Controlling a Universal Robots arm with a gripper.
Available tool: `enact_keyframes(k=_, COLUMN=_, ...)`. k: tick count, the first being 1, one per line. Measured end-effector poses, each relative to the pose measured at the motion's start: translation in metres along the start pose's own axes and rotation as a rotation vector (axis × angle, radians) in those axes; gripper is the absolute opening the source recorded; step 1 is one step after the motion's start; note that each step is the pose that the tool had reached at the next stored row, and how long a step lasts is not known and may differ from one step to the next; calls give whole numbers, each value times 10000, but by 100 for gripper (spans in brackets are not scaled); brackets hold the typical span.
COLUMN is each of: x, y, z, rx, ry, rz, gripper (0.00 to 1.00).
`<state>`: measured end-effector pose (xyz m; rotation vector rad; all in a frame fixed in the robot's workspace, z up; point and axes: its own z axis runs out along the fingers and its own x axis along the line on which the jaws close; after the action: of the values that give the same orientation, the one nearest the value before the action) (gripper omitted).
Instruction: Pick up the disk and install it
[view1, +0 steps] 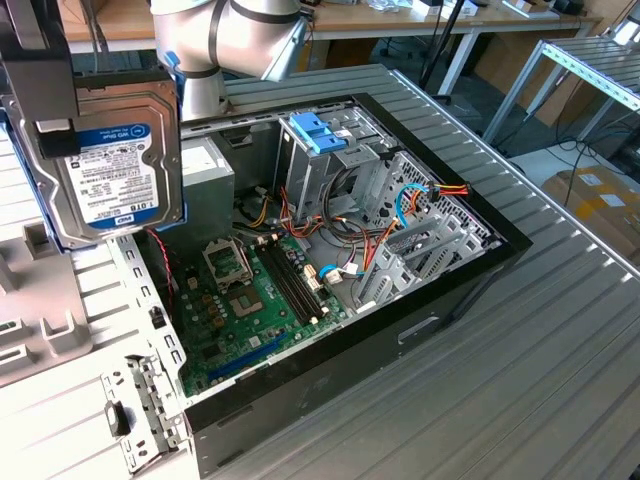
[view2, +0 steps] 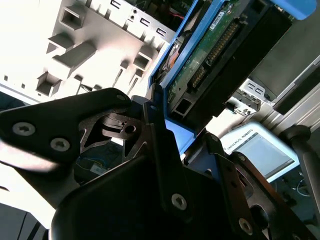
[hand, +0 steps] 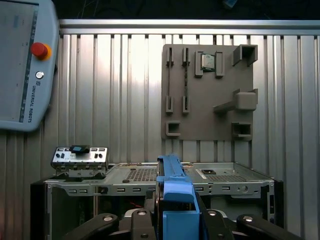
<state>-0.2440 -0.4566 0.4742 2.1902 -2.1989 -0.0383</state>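
The arm (view1: 235, 35) reaches in from the top of the exterior view, with its fat grey joint above the back of the open computer case (view1: 400, 345). The end effector (hand: 176, 222) is closed on the disk (view1: 115, 170). In the second wrist view its black fingers (view2: 159, 150) press on the flat faces of the disk, one on each side.

The disk is up in the air, high above the surface (view1: 560, 350). It hangs almost straight up and down, tipped a little. In the exterior view its white sticker side faces the room, and it sits at the exterior view's left of the case, over a grey plate (view1: 30, 300) with little blocks on it. It touches nothing but the end effector. In the second wrist view the other side of the disk shows a green board with small parts.

In the first wrist view the disk is seen from its thin edge, with its blue end in front. Past it are the top wall of the case, the same grey plate and a control tablet (hand: 20, 65) with a red button, all lying on the ribbed metal surface.

Inside the case, a green main board (view1: 250, 300) lies flat. A blue holder (view1: 318, 130) sits at the back near the metal racks.
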Motion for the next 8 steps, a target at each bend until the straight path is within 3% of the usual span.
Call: enact_keyframes(k=8, x=18, y=-35, z=-1, rx=-1, ry=1, rz=0, gripper=37)
